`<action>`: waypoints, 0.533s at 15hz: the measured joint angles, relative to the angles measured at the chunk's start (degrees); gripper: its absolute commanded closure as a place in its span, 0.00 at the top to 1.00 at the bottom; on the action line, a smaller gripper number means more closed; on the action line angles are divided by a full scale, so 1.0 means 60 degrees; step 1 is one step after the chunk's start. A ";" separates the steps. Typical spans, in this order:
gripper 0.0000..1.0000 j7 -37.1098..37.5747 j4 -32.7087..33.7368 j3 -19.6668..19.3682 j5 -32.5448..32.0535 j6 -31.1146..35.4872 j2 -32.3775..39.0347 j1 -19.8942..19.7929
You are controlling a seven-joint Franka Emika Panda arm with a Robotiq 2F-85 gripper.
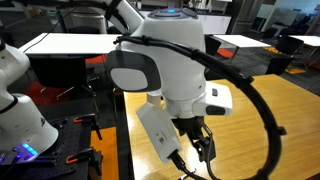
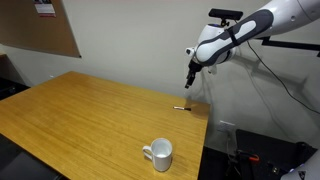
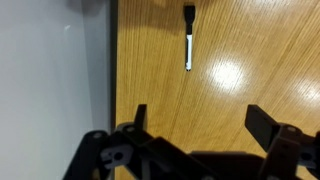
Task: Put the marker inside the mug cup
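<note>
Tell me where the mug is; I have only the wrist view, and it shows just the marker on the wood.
Observer: The mug cup stands upright on the table, well apart from the marker, in an exterior view.
Operator: Now give me my height.
Observer: The gripper hangs in the air near the marker, touching neither it nor the table.
Operator: Report which way the mug faces.
Observer: Its handle points toward the left of that picture.
</note>
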 measured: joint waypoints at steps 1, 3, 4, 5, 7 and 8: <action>1.00 0.0000 0.0061 0.0087 0.0006 0.0001 0.0142 -0.0082; 1.00 -0.0004 0.0195 0.0273 0.0024 0.0003 0.0417 -0.0268; 1.00 -0.0009 0.0259 0.0361 0.0027 0.0009 0.0550 -0.0365; 1.00 -0.0022 0.0319 0.0455 0.0033 0.0017 0.0680 -0.0473; 1.00 -0.0163 0.0439 0.0624 0.0078 0.0032 0.0939 -0.0689; 1.00 -0.0238 0.0491 0.0712 0.0134 0.0037 0.1063 -0.0807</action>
